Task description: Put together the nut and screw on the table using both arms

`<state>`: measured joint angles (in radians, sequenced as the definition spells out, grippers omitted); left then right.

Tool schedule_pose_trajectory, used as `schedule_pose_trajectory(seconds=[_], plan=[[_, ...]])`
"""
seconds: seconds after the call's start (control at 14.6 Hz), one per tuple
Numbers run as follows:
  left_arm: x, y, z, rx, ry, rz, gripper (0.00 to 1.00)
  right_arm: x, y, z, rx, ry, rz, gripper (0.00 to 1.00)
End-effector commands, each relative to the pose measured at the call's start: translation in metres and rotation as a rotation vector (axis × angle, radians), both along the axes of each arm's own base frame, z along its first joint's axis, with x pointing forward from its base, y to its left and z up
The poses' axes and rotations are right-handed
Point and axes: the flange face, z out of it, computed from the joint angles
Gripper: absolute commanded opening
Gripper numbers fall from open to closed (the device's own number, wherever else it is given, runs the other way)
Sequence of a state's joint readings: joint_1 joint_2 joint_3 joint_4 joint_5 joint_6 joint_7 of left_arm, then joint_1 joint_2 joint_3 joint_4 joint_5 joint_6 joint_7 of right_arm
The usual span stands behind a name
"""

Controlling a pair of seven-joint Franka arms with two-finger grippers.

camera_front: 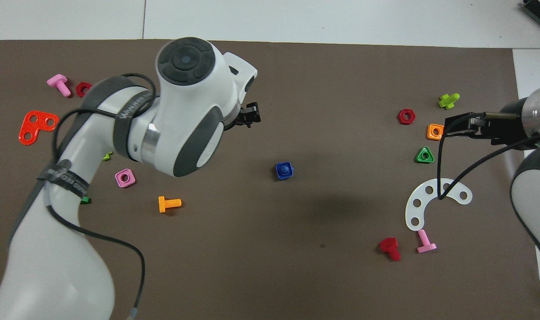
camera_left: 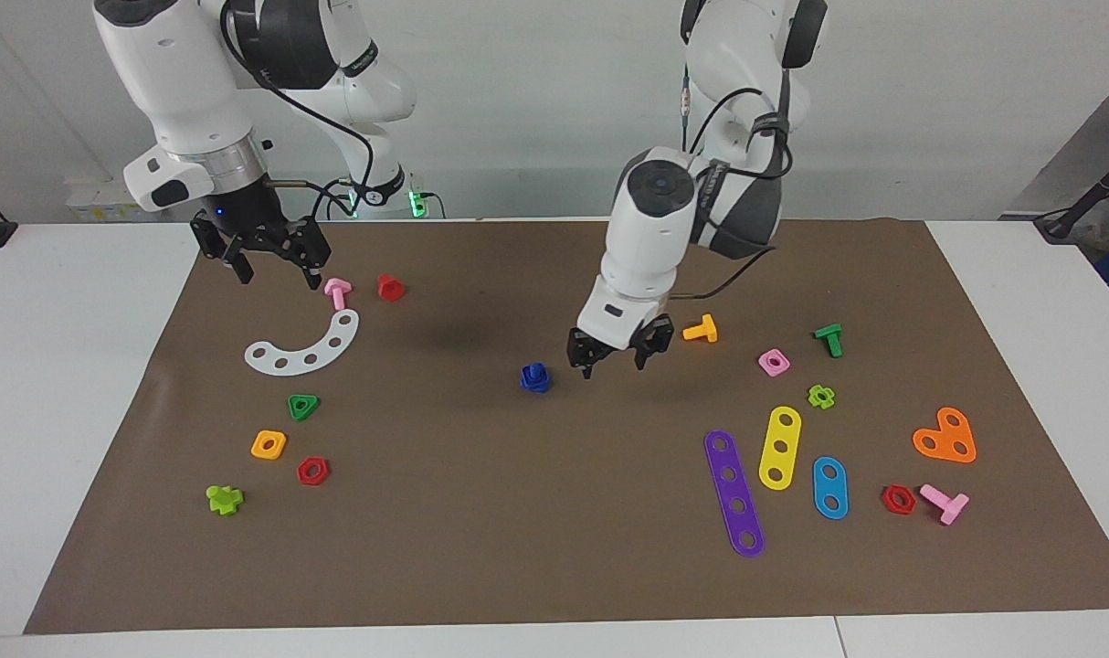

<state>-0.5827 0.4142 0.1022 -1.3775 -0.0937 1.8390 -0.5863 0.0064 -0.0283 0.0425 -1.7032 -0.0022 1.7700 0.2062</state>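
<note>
My left pincer [camera_left: 615,355] hangs spread and empty over the matte brown mat of the table [camera_left: 554,567], just beside the glossy dark-blue plastic pair: the square nut [camera_left: 535,382] lies flat mid-mat with the stubby screw [camera_left: 536,370] standing in its round hole. My right pincer [camera_left: 276,267], black fingers parted on nothing, waits over the mat near a pink bolt [camera_left: 337,291] and a white curved strip [camera_left: 303,347] pierced with holes.

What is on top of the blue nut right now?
The screw sits on the nut, shaft apparently in the centre hole; the hole itself is covered, so how deep cannot be seen. The pair stands alone on the mat. The left gripper hangs open beside it, not touching.
</note>
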Motion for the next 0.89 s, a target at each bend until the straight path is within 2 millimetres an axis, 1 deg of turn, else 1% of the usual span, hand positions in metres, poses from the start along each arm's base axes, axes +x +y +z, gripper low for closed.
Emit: schedule_pose_trajectory(seconds=[0.0, 0.07, 0.14, 0.27, 0.41, 0.62, 0.75, 0.82], plan=[[-0.005, 0.064, 0.045, -0.011, 0.044, -0.050, 0.88, -0.005, -0.001, 0.000, 0.023, 0.010, 0.023, 1.00], [-0.003, 0.090, 0.053, 0.003, 0.068, -0.062, 0.87, -0.005, -0.002, 0.000, 0.023, 0.010, 0.020, 1.00], [-0.004, 0.112, 0.059, 0.013, 0.093, -0.086, 0.87, -0.005, -0.001, 0.000, 0.023, 0.010, 0.021, 1.00], [-0.010, 0.147, 0.070, 0.051, 0.115, -0.129, 0.86, -0.005, -0.001, 0.000, 0.023, 0.010, 0.021, 1.00], [-0.026, 0.169, 0.073, 0.089, 0.125, -0.169, 0.85, -0.005, -0.001, 0.000, 0.023, 0.010, 0.021, 1.00], [-0.053, 0.212, 0.076, 0.078, 0.132, -0.210, 0.85, -0.005, -0.001, 0.000, 0.023, 0.010, 0.021, 1.00], [-0.069, 0.230, 0.077, 0.081, 0.130, -0.227, 0.84, -0.005, -0.001, 0.000, 0.023, 0.010, 0.021, 1.00], [-0.075, 0.241, 0.079, 0.119, 0.129, -0.228, 0.84, -0.005, -0.001, 0.000, 0.023, 0.010, 0.021, 1.00]])
